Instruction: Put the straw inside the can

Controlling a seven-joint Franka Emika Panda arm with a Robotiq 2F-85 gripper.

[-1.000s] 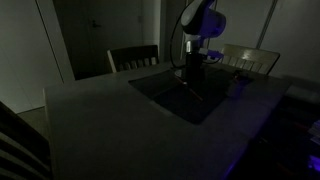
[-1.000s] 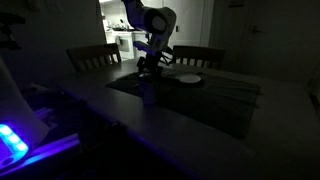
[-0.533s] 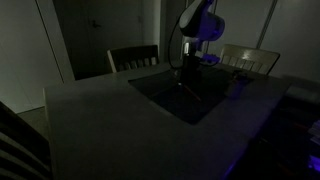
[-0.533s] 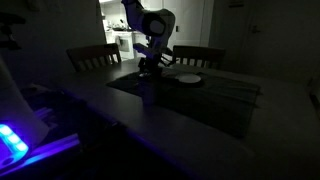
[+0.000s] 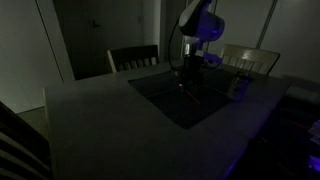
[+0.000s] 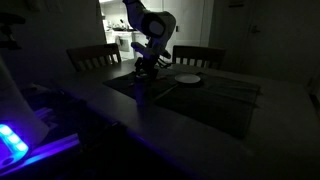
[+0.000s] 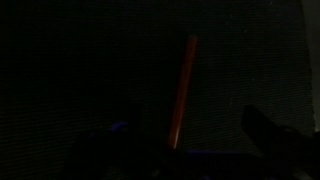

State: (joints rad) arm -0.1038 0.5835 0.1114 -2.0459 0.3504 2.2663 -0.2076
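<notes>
Wrist view: the straw (image 7: 183, 90) runs from 6 to 12 o'clock over dark bench (image 6: 235, 115). The end effector (image 6: 148, 68) hangs above the straw; its grip cannot be told.

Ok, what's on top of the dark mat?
A white plate lies on the mat, gripper above the mat beside it. The wrist view shows the straw against darkness. The can stands on the table beside the mat.

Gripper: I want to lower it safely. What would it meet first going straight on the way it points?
Likely the dark placemat: the gripper points down over it, with the straw lying on it. Dim frames leave depth uncertain.
</notes>
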